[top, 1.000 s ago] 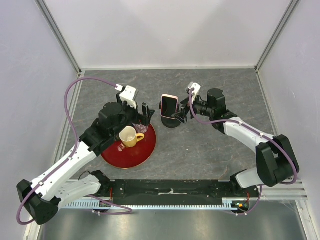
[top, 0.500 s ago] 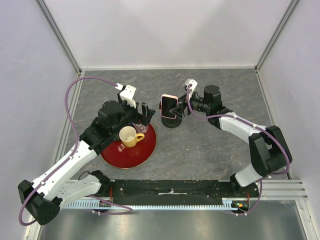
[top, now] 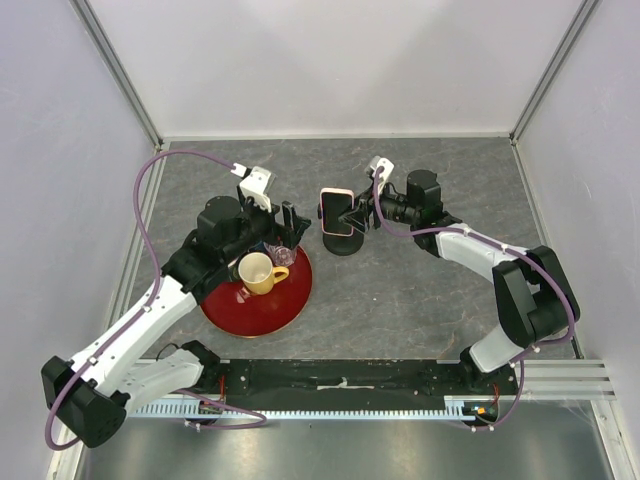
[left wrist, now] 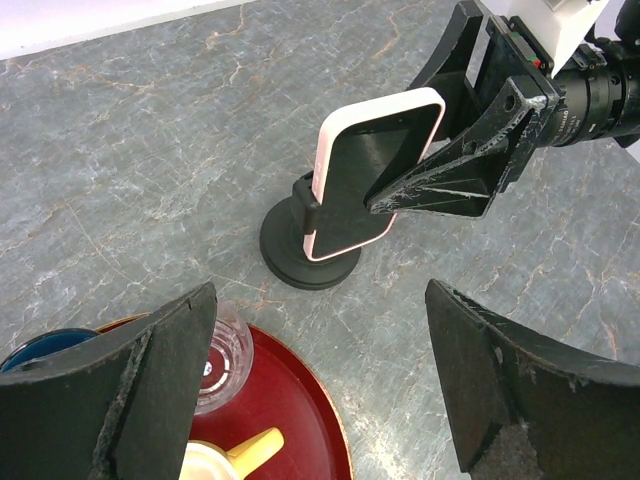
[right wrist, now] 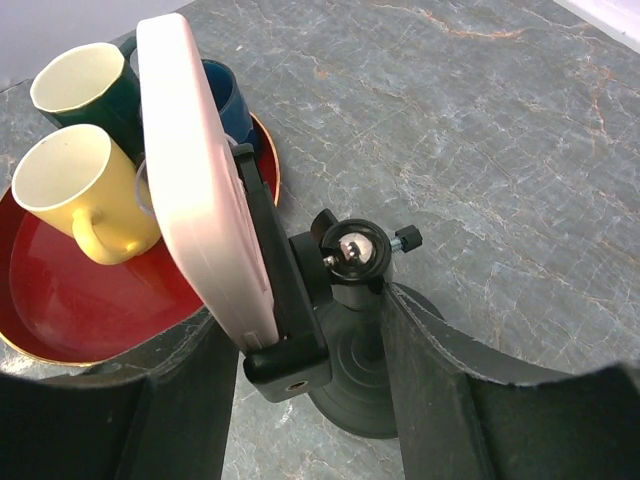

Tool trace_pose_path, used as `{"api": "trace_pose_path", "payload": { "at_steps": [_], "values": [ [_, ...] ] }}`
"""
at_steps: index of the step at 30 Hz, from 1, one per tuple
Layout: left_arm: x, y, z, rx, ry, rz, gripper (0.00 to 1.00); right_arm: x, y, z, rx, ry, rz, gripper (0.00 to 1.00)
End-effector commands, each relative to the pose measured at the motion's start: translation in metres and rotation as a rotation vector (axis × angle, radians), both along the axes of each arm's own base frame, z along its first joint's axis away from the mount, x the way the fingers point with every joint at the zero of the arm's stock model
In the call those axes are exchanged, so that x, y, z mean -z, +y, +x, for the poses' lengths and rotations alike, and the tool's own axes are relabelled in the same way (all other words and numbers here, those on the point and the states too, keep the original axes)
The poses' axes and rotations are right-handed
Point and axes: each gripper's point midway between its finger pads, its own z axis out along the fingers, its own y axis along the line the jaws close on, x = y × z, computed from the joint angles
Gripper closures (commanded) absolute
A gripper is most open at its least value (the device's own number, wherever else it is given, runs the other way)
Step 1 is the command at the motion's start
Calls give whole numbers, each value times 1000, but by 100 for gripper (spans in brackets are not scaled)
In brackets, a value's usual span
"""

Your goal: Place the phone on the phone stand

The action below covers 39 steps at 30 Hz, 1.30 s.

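Flanking the phone (left wrist: 375, 170) on the phone stand (top: 343, 243) — right claw (right wrist: 305, 330) agape, empty; left claw (left wrist: 320, 295) likewise, by red tray (top: 270, 310), yellow mug (top: 257, 272).

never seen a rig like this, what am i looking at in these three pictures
These are two robot arms bolted at the table's near edge, each ending in a two-finger gripper. One picture looks down from above. The other two come from cameras on the wrists, so the dark shapes at their bottom edges are each arm's own fingers. On the grey table stands a black phone stand with a pink-rimmed phone resting in it, beside a red tray carrying a yellow mug and other cups. The right gripper is open around the phone and stand; the left gripper is open over the tray's far side. Neither holds anything.
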Motion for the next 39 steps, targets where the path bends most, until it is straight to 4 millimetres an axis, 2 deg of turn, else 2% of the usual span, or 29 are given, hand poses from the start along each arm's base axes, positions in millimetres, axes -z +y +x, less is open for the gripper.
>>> {"api": "trace_pose_path", "payload": {
  "at_steps": [1,9,13,17,19,25,29,31,32,36,37,39],
  "values": [
    [-8,-6,2,17,-5,-59,10,-25,11,1,-46,-71,60,50],
    [-4,-7,4,17,6,-58,11,-30,7,-3,-16,-91,88,75],
    [-3,-7,5,17,9,-58,11,-34,0,-1,36,-102,107,100],
    [-2,-7,5,16,13,-59,11,-37,-6,-2,91,-117,134,100],
    [-2,-7,5,17,12,-60,11,-46,-9,-3,113,-151,168,100],
    [-3,-6,4,14,11,-62,12,-56,-37,2,290,-220,194,100],
    [-4,-6,3,17,9,-64,12,-64,-68,6,467,-266,201,100],
    [-4,-6,3,18,9,-66,11,-66,-90,12,582,-272,200,100],
    [-4,-5,3,15,7,-66,12,-68,-100,9,619,-277,209,100],
    [-3,-6,2,19,11,-67,12,-75,-144,9,801,-291,247,100],
    [-2,-6,3,18,14,-65,12,-75,-164,11,877,-294,251,100],
    [-2,-6,3,19,15,-66,12,-74,-187,6,964,-297,267,100]
  ]
}}
